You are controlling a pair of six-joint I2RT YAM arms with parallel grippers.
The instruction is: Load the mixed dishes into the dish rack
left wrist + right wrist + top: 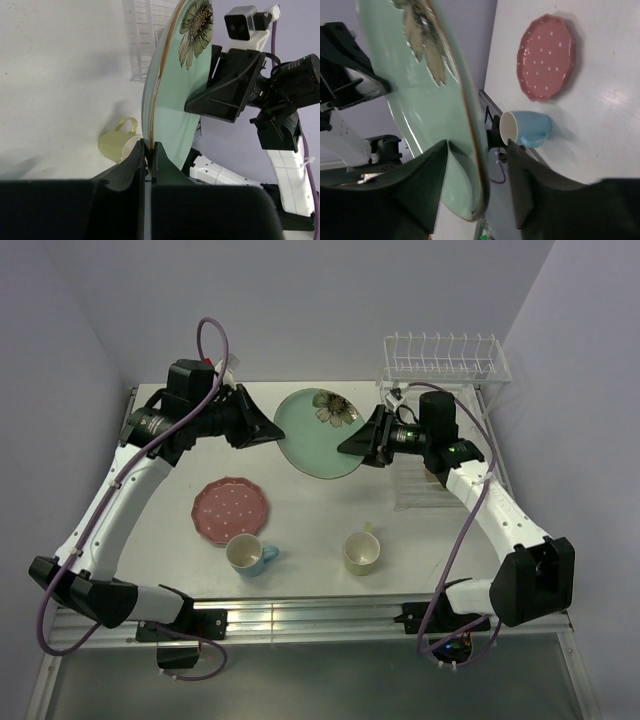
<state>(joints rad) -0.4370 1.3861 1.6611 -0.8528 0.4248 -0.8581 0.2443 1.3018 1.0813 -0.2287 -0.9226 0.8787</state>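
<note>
Your left gripper (149, 146) pinches the left rim of the mint-green flowered plate (312, 445), which hangs in the air left of the dish rack (440, 362). Your right gripper (479, 146) straddles the right rim, jaws partly open, gripping nothing. Release the left early and the plate falls.

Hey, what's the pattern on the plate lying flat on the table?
The pink plate has small white dots; the right wrist view shows it best.
</note>
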